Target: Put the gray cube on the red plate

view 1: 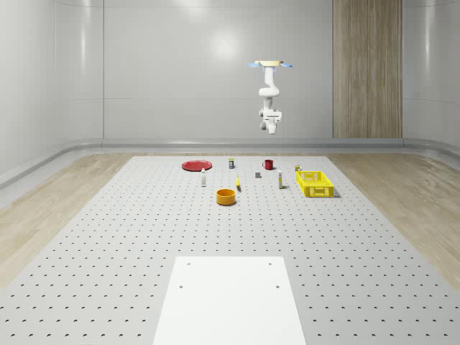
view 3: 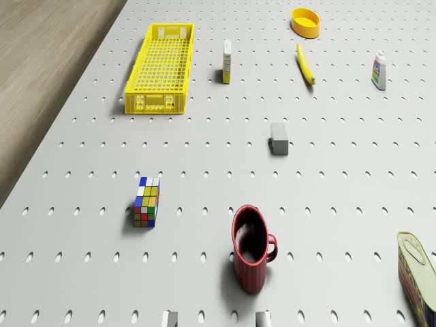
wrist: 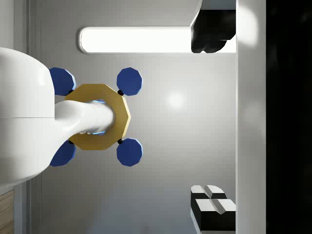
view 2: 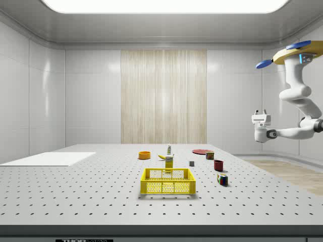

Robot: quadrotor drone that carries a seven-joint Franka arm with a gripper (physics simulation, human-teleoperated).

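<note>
Nearest, a white panel (view 1: 230,298) is seen lying on the near end of the perforated table (view 1: 108,237). By the table's far edge the drone (view 1: 272,65) is held hovering high, its arm (view 2: 298,93) bent below it. The gripper (wrist: 195,119) is turned upward towards the drone, well above the table, with its fingers (wrist: 214,204) spread wide and nothing held. A yellow basket (view 1: 315,183) is set at the right, the red plate (view 1: 196,165) at the far left. The gray cube (view 1: 258,175) is left on the table just near of a red mug (view 1: 268,164), well apart from the plate
</note>
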